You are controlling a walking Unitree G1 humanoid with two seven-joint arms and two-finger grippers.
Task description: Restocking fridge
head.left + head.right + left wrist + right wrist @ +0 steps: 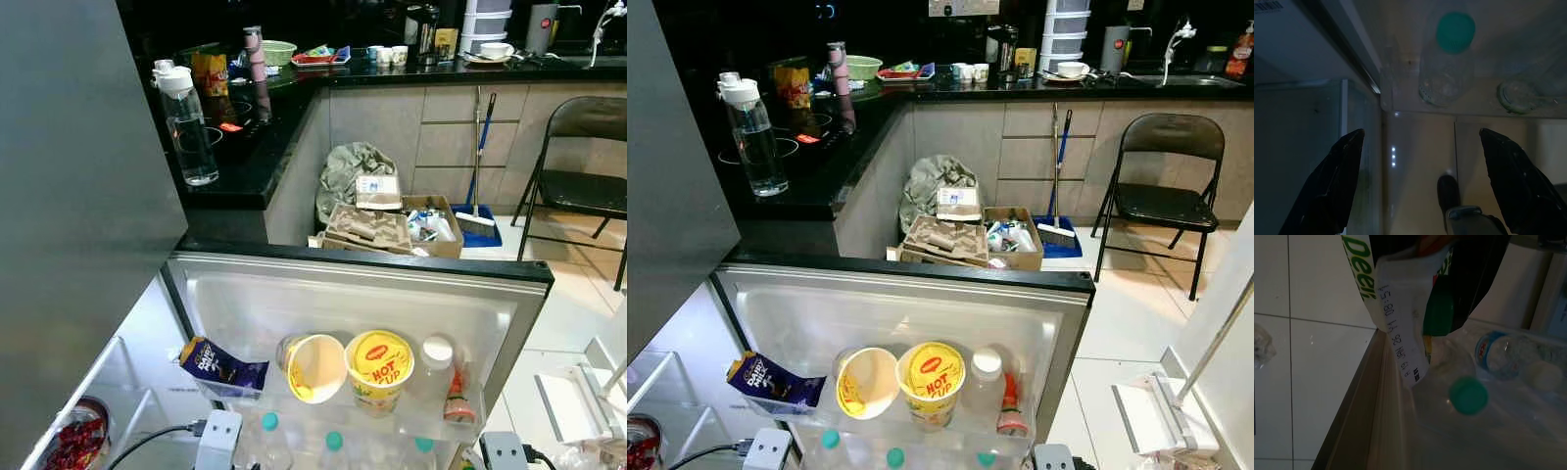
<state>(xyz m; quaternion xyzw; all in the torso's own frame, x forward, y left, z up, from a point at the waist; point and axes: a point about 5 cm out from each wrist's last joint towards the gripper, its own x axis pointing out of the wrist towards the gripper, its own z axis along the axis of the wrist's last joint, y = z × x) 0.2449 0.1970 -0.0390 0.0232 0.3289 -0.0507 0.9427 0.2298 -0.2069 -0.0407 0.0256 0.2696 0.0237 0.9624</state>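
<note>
Five items stand on the open fridge door (509, 323) shelf, head view: chocolate packet (221, 368) at 7 o'clock, tipped cup (313, 365), Hot Cup noodle tub (379, 365), white-capped bottle (436, 367) toward 5 o'clock, small red bottle beside it.

Left wrist view: left gripper (1420, 181) fingers spread wide, holding nothing, below a green-capped bottle (1449, 54).

Right wrist view: white printed package (1400, 318) beside a teal-capped bottle (1467, 395); right gripper's opening cannot be told.

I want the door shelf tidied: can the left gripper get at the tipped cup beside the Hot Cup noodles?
Probably yes. The left gripper is open, low by the door, and the tipped cup lies just above on the shelf with nothing covering it.
</note>
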